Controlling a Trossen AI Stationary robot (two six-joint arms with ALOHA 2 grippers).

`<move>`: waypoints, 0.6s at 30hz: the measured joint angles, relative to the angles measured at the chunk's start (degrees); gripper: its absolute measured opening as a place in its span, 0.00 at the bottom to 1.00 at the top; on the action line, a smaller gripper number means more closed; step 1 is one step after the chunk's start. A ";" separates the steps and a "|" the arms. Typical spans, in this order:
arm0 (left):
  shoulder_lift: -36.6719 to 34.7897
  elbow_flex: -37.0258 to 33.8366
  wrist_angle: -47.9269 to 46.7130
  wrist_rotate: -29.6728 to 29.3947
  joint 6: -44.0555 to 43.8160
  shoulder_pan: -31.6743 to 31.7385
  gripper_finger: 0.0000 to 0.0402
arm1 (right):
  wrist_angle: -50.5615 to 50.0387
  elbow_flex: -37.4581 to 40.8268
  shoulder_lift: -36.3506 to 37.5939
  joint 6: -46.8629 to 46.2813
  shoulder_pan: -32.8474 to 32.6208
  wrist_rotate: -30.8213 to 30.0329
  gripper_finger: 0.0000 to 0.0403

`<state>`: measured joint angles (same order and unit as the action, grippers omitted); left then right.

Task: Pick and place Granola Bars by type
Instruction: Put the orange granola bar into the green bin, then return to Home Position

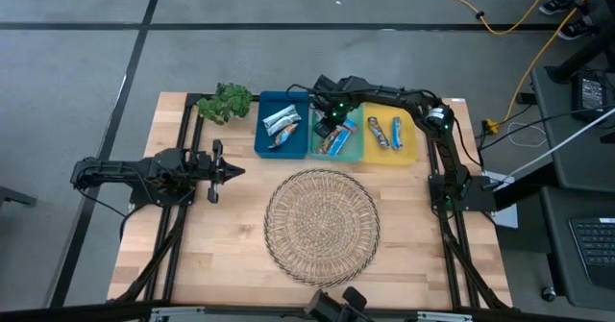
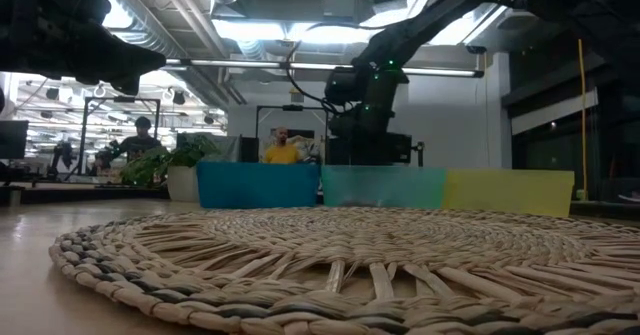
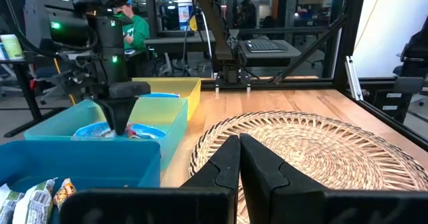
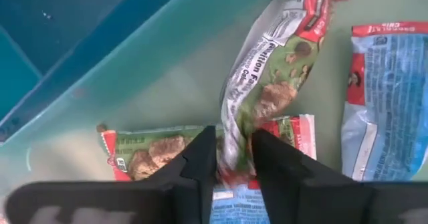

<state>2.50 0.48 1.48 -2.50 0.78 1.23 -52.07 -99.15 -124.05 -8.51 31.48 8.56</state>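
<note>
Three bins stand in a row at the far side: a blue bin (image 1: pixel 259 139), a teal bin (image 1: pixel 354 156) and a yellow bin (image 1: pixel 411 155). Each holds wrapped granola bars. My right gripper (image 1: pixel 332 124) reaches down into the teal bin and is opening around a green-and-red granola bar (image 4: pixel 267 83). Other bars lie around it on the teal floor, one green-red (image 4: pixel 144 154) and two blue (image 4: pixel 388 110). My left gripper (image 1: pixel 236 171) waits shut at the table's left, above the wood and touching nothing. My right gripper has the crimped end of the green-and-red bar's wrapper between the two fingers. The fingers (image 4: pixel 200 164) come from above, pointing down into the teal bin. The bar stretches away below them; whether its far end rests on the bin floor I cannot tell.
A round woven mat (image 1: pixel 322 226) lies in the middle of the table, near side of the bins. A green leafy plant (image 1: pixel 226 103) stands left of the blue bin. People sit and stand in the room beyond the table.
</note>
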 joint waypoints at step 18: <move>0.00 0.01 0.00 0.07 0.00 0.00 0.01 | -1.65 -0.07 15.11 -1.23 -3.22 0.00 0.49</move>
<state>2.50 0.49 1.48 -2.44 0.78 1.24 -53.71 -99.22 -108.94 -9.73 28.26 8.56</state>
